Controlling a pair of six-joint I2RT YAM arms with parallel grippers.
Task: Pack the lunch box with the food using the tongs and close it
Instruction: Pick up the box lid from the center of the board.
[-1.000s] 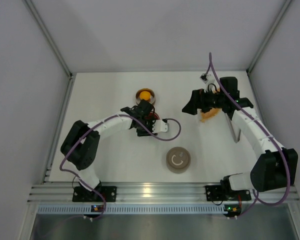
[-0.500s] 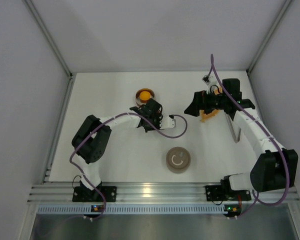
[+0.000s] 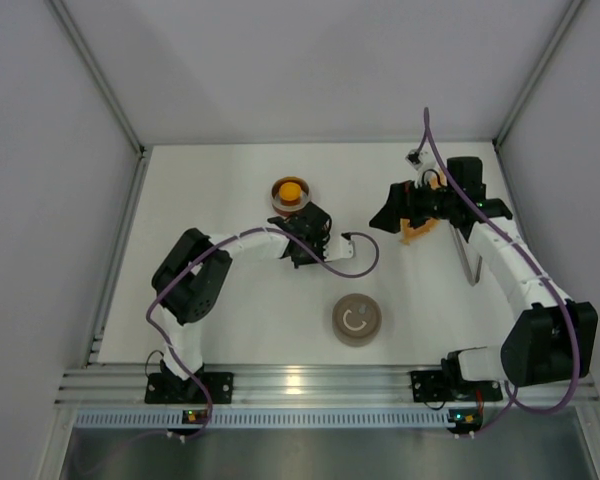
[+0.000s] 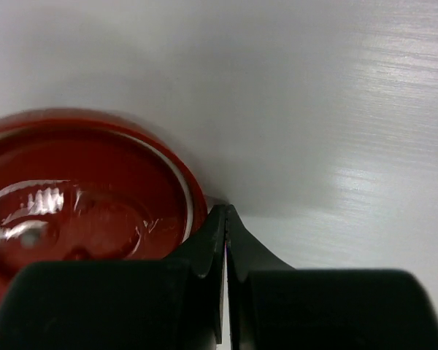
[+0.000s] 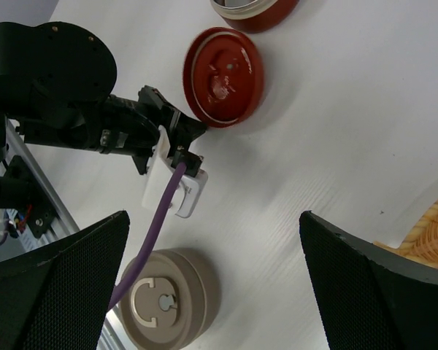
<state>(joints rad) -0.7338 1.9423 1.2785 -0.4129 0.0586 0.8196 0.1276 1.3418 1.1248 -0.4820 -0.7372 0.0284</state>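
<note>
- left gripper (image 5: 196, 133): fingers pressed together with nothing between them. The tips sit right at the rim of the red lid (image 5: 223, 76), which lies up-left of the beige tin (image 3: 357, 320). We see no grasp on the lid.
- red bowl (image 3: 276, 203): farther up-left of the beige tin, just past the lid. The orange lump (image 3: 289, 189) already sits inside it. We can't find the longish red piece in any view.
- beige tin: lid on, standing alone between the two arms, nearer the bases than everything else here.
- right gripper (image 5: 213, 217): fingers spread wide and empty. It hangs up-right of the beige tin, just beside the wicker dish (image 3: 418, 232).
- tongs (image 3: 469, 262): a slim grey strip flat on the table, right of the beige tin and a little farther out. The right forearm runs alongside them.
- key relation: the tongs lie on the base side of the right gripper, not ahead of it. Their long axis runs near-to-far, roughly in line with that forearm.
- our read: the right arm is much nearer the tongs, and the left is well apart, busy at the lid. The right hand would need to pull back and close across the thin arms.
</note>
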